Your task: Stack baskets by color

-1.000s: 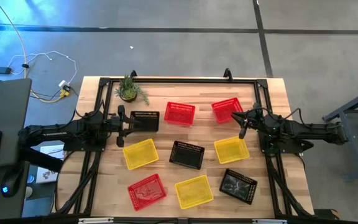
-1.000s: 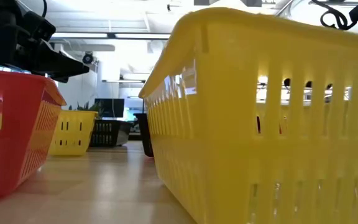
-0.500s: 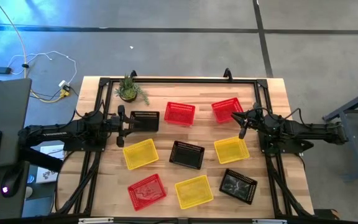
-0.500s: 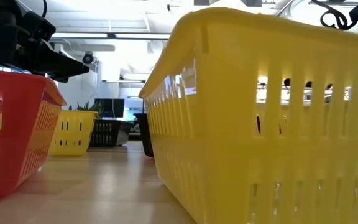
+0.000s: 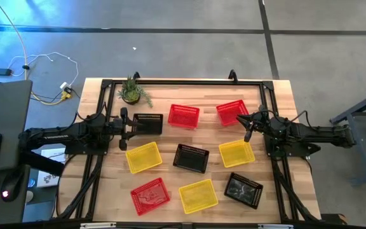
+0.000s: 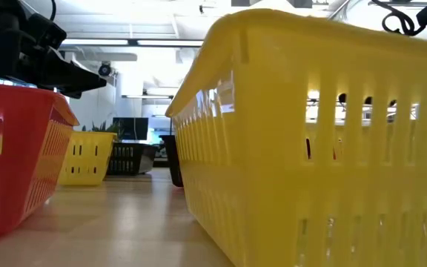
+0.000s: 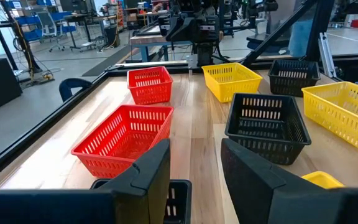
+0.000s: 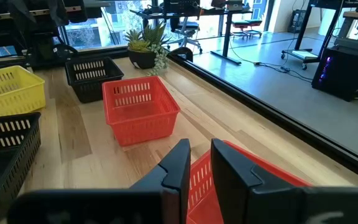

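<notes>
Nine baskets lie singly on the wooden table (image 5: 278, 95), none stacked. Far row: black basket (image 5: 147, 123), red basket (image 5: 183, 116), second red basket (image 5: 232, 112). Middle row: yellow basket (image 5: 143, 156), black basket (image 5: 190, 158), yellow basket (image 5: 236, 152). Near row: red basket (image 5: 150, 194), yellow basket (image 5: 198, 195), black basket (image 5: 243, 189). A potted plant (image 5: 132, 91) stands at the far left corner. The left end effector (image 5: 125, 127) hovers at the far black basket's outer edge, fingers apart, holding nothing. The right end effector (image 5: 249, 128) hangs beside the second red basket, between it and the yellow one, fingers nearly together with a narrow gap, empty.
</notes>
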### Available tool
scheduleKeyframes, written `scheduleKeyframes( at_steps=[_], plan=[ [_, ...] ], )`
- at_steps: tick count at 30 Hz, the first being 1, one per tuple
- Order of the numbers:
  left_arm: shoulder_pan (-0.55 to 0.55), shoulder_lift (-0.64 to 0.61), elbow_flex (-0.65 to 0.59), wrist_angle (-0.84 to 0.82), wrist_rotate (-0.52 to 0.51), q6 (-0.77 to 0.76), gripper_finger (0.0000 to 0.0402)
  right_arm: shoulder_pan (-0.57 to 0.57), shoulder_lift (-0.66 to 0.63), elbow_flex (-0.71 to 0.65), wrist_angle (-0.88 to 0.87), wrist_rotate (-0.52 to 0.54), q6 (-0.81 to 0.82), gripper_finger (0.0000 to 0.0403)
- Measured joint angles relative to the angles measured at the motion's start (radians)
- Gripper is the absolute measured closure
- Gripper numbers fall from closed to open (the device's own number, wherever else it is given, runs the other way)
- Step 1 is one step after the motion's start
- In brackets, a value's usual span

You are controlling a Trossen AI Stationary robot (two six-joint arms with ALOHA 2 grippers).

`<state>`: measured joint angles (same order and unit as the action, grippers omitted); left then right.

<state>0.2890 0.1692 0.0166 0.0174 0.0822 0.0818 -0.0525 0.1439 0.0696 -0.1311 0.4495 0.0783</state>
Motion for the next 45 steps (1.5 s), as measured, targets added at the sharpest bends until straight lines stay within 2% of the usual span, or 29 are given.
scheduleKeyframes(
  at_steps=[24, 30, 36, 41, 45],
  plan=[
    [0.0, 0.0, 0.0, 0.0, 0.0, 0.0, 0.0271, 0.0, 0.0, 0.0, 0.002, 0.0, 0.0, 0.035],
    [0.0, 0.0, 0.0, 0.0, 0.0, 0.0, 0.0271, 0.0, 0.0, -0.001, 0.065, 0.007, 0.051, 0.035],
    [0.0, 0.0, 0.0, 0.001, 0.0, -0.001, 0.0271, 0.0, 0.0, -0.001, 0.167, 0.075, -0.08, 0.035],
    [0.0, 0.0, 0.0, 0.001, 0.0, -0.159, 0.0271, 0.0, 0.0, -0.001, 0.32, 0.166, -0.222, 0.035],
    [0.0, 0.0, 0.0, 0.001, 0.0, -0.318, 0.0271, 0.0, 0.0, -0.001, 0.414, 0.168, -0.297, 0.035]
  ],
)
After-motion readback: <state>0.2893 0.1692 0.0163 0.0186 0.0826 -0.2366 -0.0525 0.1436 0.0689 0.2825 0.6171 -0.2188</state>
